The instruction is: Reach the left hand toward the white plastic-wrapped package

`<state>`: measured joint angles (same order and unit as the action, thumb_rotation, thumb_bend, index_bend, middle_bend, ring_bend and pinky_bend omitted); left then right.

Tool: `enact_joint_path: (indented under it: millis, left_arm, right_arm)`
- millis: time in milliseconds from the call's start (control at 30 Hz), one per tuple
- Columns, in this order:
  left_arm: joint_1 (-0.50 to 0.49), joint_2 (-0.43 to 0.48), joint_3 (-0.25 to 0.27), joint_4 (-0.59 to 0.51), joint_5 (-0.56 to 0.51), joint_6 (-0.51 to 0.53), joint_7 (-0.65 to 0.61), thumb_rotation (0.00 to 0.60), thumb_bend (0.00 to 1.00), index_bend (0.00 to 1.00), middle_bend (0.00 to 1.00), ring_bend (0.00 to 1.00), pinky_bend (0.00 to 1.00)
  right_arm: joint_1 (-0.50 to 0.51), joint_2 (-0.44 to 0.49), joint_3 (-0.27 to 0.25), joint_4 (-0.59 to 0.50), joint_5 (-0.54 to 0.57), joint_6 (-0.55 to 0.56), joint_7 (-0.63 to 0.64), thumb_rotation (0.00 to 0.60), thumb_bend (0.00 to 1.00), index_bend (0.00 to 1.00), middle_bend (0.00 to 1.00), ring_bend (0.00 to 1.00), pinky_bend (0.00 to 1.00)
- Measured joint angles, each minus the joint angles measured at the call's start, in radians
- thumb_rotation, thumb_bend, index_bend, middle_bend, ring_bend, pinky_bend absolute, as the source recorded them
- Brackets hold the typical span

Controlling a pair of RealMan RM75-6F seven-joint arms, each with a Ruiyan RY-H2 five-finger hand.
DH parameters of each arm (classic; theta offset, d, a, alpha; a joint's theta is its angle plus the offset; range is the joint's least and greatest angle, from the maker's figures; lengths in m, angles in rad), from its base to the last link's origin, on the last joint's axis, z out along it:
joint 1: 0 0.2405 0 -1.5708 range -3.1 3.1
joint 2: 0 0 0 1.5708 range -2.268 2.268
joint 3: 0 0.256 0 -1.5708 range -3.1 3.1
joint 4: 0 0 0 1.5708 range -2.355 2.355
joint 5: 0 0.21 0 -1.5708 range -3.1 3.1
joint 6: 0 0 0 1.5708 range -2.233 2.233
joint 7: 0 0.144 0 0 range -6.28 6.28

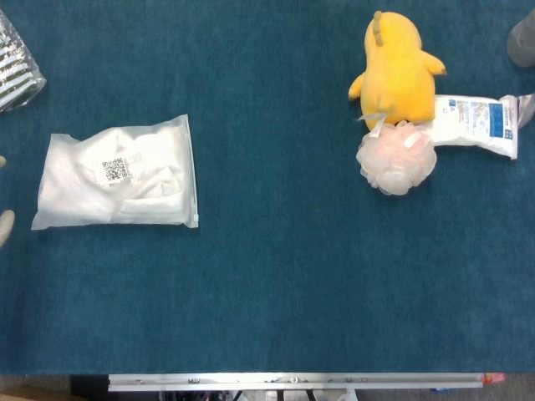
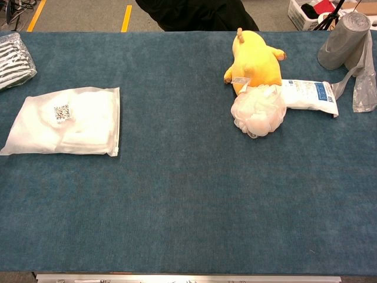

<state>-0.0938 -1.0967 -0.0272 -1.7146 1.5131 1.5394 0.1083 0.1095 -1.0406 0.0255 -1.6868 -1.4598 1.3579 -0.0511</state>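
While the blue cloth table (image 2: 188, 200) lies bare along its near edge, the white plastic-wrapped package (image 1: 117, 174) is seen flat at the left side, a QR code label (image 1: 114, 170) on top; no other writing can be read. At the head view's left border, just beside the package, pale fingertips (image 1: 5, 225) of the left hand are glimpsed; open or closed cannot be told. The right hand is not seen. Well apart to the right, a pink mesh sponge (image 2: 258, 110) is pressed against a yellow plush toy (image 2: 254, 59) and a blue-printed white packet (image 2: 309, 95), its text too small. Farther back, a grey bag roll (image 2: 344, 41) and a striped packet (image 2: 15, 59) are spotted.
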Motion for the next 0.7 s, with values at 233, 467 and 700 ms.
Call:
enact_joint_path:
  millis: [233, 467, 700]
  left_arm:
    - [0.002, 0.003, -0.003, -0.004, 0.010, 0.004, -0.003, 0.600, 0.28, 0.27, 0.08, 0.00, 0.00]
    - [-0.003, 0.001, -0.007, -0.003, 0.025, 0.000, -0.029, 0.600, 0.28, 0.45, 0.11, 0.00, 0.00]
    - [-0.020, -0.031, -0.004, 0.025, 0.079, -0.002, -0.056, 0.600, 0.31, 0.66, 0.16, 0.01, 0.00]
  right_arm:
    - [-0.001, 0.001, -0.001, 0.001, -0.005, 0.003, 0.004, 0.600, 0.16, 0.10, 0.12, 0.01, 0.02]
    - [-0.005, 0.003, -0.002, 0.002, -0.009, 0.011, 0.009, 0.600, 0.16, 0.10, 0.12, 0.01, 0.02]
    - [-0.007, 0.006, -0.002, 0.000, -0.014, 0.016, 0.017, 0.600, 0.16, 0.10, 0.12, 0.00, 0.02]
